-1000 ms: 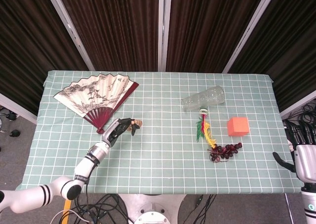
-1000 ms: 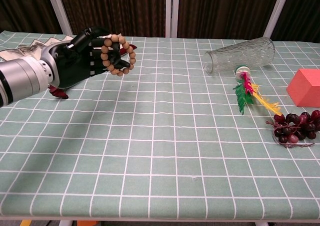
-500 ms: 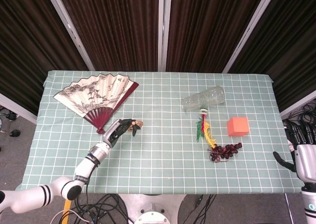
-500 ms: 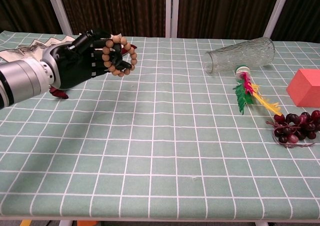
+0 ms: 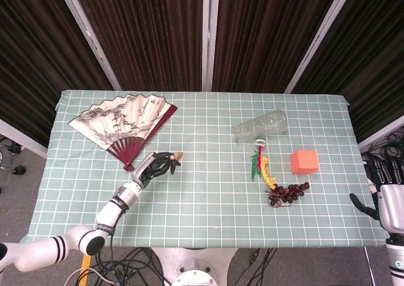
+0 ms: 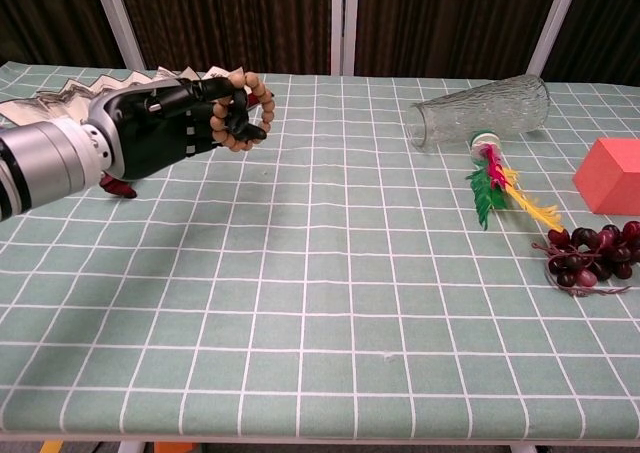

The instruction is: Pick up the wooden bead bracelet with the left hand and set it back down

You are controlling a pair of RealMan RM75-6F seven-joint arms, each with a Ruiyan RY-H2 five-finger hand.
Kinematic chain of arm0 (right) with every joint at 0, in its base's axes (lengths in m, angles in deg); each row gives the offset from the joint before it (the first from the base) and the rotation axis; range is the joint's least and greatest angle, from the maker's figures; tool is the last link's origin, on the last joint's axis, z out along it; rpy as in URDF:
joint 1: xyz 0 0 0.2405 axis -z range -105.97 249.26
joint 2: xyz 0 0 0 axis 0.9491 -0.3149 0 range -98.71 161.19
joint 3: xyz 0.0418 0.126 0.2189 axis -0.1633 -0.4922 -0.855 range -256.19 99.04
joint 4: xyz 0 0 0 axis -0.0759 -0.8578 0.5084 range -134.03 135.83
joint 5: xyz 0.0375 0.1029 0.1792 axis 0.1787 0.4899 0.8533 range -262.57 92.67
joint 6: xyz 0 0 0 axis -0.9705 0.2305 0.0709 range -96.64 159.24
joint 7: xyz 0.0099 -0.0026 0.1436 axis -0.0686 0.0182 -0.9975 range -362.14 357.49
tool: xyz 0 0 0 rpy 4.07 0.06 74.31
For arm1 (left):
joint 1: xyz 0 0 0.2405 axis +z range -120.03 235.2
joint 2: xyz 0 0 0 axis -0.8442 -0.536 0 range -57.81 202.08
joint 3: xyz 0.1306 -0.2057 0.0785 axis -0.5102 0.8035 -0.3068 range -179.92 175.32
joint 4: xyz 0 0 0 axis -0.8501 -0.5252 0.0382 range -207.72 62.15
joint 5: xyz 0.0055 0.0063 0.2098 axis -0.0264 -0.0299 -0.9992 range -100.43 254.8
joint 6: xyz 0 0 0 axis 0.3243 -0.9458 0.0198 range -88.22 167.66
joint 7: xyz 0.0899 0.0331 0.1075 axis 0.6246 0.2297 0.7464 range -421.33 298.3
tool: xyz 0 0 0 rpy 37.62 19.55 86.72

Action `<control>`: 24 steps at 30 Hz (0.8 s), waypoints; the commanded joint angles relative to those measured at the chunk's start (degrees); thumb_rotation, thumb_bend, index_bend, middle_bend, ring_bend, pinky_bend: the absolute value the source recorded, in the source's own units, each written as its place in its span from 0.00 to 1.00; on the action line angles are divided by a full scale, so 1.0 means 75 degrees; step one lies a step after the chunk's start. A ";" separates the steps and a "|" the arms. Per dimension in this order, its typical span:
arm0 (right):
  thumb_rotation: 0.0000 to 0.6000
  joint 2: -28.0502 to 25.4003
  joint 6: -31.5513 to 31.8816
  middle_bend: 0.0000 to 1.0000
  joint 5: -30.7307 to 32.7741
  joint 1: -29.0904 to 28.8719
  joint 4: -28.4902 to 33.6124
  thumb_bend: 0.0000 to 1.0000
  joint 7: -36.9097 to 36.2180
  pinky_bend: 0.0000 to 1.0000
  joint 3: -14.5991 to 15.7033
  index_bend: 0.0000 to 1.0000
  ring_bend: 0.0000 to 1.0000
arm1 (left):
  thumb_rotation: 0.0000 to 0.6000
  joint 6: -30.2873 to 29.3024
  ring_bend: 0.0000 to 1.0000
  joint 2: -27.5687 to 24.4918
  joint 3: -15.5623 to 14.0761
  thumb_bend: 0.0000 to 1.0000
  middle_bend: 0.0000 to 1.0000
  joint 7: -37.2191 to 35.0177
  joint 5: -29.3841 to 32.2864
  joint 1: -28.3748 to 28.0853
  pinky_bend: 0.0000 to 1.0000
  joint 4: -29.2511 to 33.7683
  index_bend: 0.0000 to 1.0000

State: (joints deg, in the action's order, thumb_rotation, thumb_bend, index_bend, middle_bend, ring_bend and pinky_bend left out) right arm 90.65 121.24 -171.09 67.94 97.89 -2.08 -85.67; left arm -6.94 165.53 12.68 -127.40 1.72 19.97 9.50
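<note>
The left hand (image 6: 165, 128) is clenched around the wooden bead bracelet (image 6: 240, 108), with its dark fingers (image 6: 243, 125) threaded through the loop so that the beads arc over and around them in the chest view. The bracelet is held above the table (image 5: 202, 197), over the left half of the checked cloth, nearer the front edge than the back one; in the head view the same hand (image 5: 153, 165) shows as a dark shape with only a few tan beads (image 5: 178, 154) visible at its tip, so how high the bracelet is held cannot be judged well from there. Just behind and to the left of the hand lies an open paper fan (image 5: 123, 125) with dark red ribs, spread toward the back left corner of the table. In the right half of the table a clear glass vase (image 6: 482, 110) lies on its side, mouth toward the left, and a feathered shuttlecock (image 6: 497, 181) in green, red and yellow lies just in front of it. A bunch of dark red grapes (image 6: 590, 256) lies nearer the front right corner, close to the feather tips, and an orange-red cube (image 6: 608, 176) sits beside the right edge. The right hand (image 5: 391, 201) hangs off the table beyond its right edge, released, fingers apart and holding nothing.
</note>
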 commanded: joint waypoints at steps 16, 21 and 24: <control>1.00 0.0021 -0.0004 0.14 -0.0002 -0.0006 -0.0052 0.09 -0.0071 0.00 -0.0009 0.00 0.00 | 0.56 -0.0037 0.30 -0.0001 -0.0049 0.82 0.52 -0.0118 -0.0188 -0.0009 0.08 0.0020 0.40; 1.00 0.0028 0.0004 0.14 -0.0007 -0.0001 -0.0060 0.10 -0.0076 0.00 -0.0005 0.00 0.00 | 0.31 0.0057 0.27 -0.0102 -0.0115 0.68 0.46 -0.0296 -0.0336 -0.0064 0.08 0.0001 0.35; 1.00 0.0038 -0.0002 0.14 -0.0012 0.0000 -0.0066 0.10 -0.0097 0.00 0.0002 0.00 0.00 | 0.29 0.0175 0.27 -0.0217 -0.0181 0.64 0.46 -0.0411 -0.0428 -0.0111 0.08 0.0058 0.34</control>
State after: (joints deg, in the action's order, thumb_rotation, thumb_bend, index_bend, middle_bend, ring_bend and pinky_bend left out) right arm 90.92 121.23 -171.18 67.94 97.40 -2.80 -85.66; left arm -6.00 164.30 11.56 -130.10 -1.18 19.32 9.72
